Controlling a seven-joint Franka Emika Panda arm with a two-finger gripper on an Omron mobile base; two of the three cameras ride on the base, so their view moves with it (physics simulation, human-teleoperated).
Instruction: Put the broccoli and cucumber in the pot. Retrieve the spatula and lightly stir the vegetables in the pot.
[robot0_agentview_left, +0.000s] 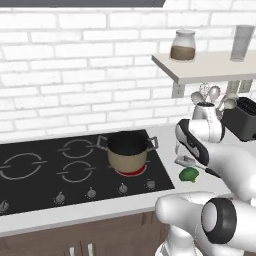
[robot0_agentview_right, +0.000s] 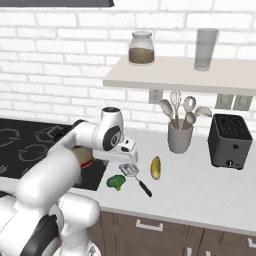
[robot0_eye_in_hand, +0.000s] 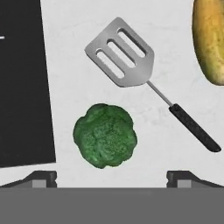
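The green broccoli (robot0_eye_in_hand: 105, 135) lies on the white counter just right of the cooktop's edge. My gripper (robot0_eye_in_hand: 113, 179) hovers open above it, with nothing between the fingers. Beside the broccoli lies the metal spatula (robot0_eye_in_hand: 120, 52) with a slotted head and a black handle. The yellow-green cucumber (robot0_eye_in_hand: 210, 39) rests beyond the spatula; in the right base view the cucumber (robot0_agentview_right: 155, 167) is to the right of the broccoli (robot0_agentview_right: 116, 182) and the spatula (robot0_agentview_right: 131, 171). The tan pot (robot0_agentview_left: 127, 149) stands on the cooktop's front right burner, which glows red. It looks dark inside.
The black cooktop (robot0_agentview_left: 50, 170) takes up the counter's left part. A grey utensil cup (robot0_agentview_right: 180, 137) and a dark toaster (robot0_agentview_right: 229, 141) stand at the back right. A wall shelf (robot0_agentview_right: 175, 75) holding a jar and a glass hangs above them.
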